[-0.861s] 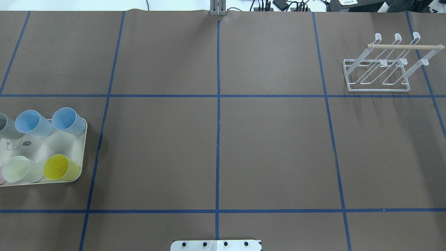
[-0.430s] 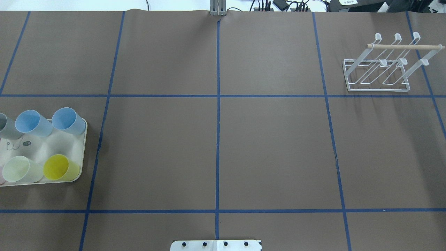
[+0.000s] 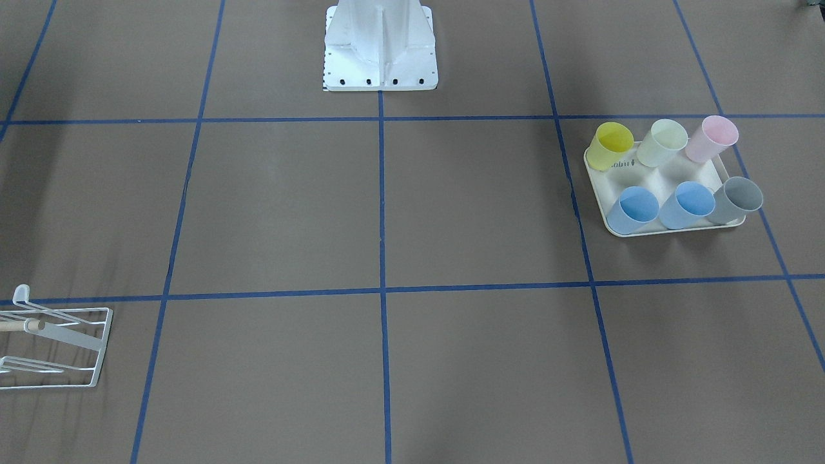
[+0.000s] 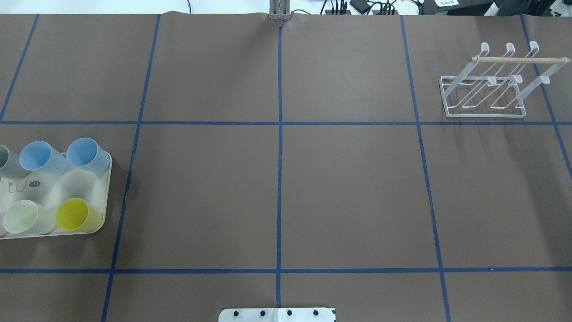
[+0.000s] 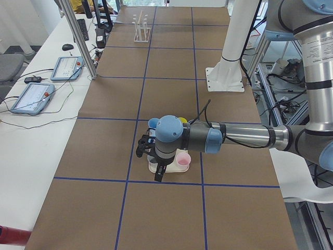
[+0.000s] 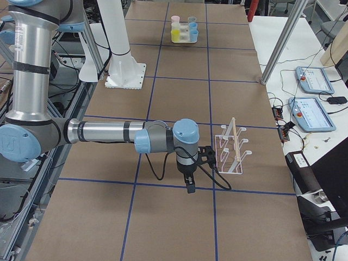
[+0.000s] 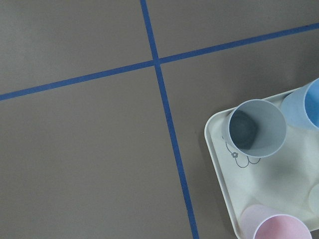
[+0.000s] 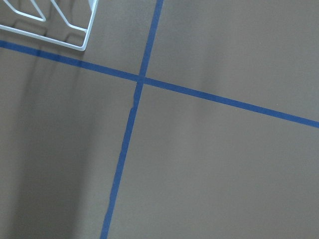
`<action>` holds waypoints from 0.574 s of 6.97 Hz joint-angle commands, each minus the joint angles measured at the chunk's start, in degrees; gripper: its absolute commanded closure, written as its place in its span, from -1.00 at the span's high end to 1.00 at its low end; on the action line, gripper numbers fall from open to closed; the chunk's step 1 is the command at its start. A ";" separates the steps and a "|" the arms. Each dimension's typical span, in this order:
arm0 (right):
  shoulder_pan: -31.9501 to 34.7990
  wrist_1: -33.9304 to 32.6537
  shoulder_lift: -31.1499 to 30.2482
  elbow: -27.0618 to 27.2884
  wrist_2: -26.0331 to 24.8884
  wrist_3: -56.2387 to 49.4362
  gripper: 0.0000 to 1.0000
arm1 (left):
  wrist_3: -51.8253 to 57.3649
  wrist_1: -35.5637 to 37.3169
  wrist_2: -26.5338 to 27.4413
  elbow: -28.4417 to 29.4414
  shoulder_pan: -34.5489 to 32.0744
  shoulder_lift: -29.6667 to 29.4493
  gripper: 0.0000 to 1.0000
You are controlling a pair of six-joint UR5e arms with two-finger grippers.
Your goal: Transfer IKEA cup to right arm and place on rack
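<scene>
**Item 1, change.** Nothing is shifting in the overhead view against the two moments before. Six plastic tumblers are sitting mouths up in the cream rectangular tray (image 3: 673,175) at the left edge of the brown-papered, blue-taped worktop (image 4: 348,192):
- yellow cup (image 3: 612,145)
- pale green cup (image 3: 667,142)
- pink cup (image 3: 712,137)
- blue cup (image 3: 635,207)
- second blue cup (image 3: 689,203)
- grey cup (image 3: 738,198)

Judgement: the task is standing at its very start, with no cup lifted and no handover begun. Which cup is to be taken is not showing.

**Item 2, rack.** The small white wire-frame rack (image 4: 458,79), with its light wooden dowel (image 4: 518,59), is standing near the far right corner of the worktop. It is carrying nothing and is well apart from the tray.

**Item 3, left claw (image 5: 156,169).** It is hanging over bare worktop beyond the tray's outer end and showing only in the left-side view. How far open it is cannot be told. With all six cups in the tray, it is judged to be holding nothing. Its wrist camera is looking down on the tray's corner, taking in the grey and pink cups.

**Item 4, right claw (image 6: 188,185).** It is hanging over bare worktop near the rack and showing only in the right-side view. Its opening cannot be told, and nothing is showing in its grasp. Its wrist camera is catching one corner of the rack's base.
</scene>
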 commanded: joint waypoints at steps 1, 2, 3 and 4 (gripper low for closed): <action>0.00 0.08 -0.10 1.50 4.64 0.22 0.99 | -0.51 -3.17 -0.18 -0.12 0.00 -0.09 1.00; 0.00 0.25 0.08 3.24 5.71 0.22 0.99 | -0.43 -7.45 -0.18 0.31 0.00 -0.09 1.00; -0.09 0.95 0.60 5.87 6.07 2.30 0.99 | -0.69 -13.15 -0.18 0.58 0.00 -0.09 1.00; -0.17 0.96 0.69 8.86 6.25 2.93 0.99 | -0.61 -18.34 -0.01 0.76 0.00 -0.26 1.00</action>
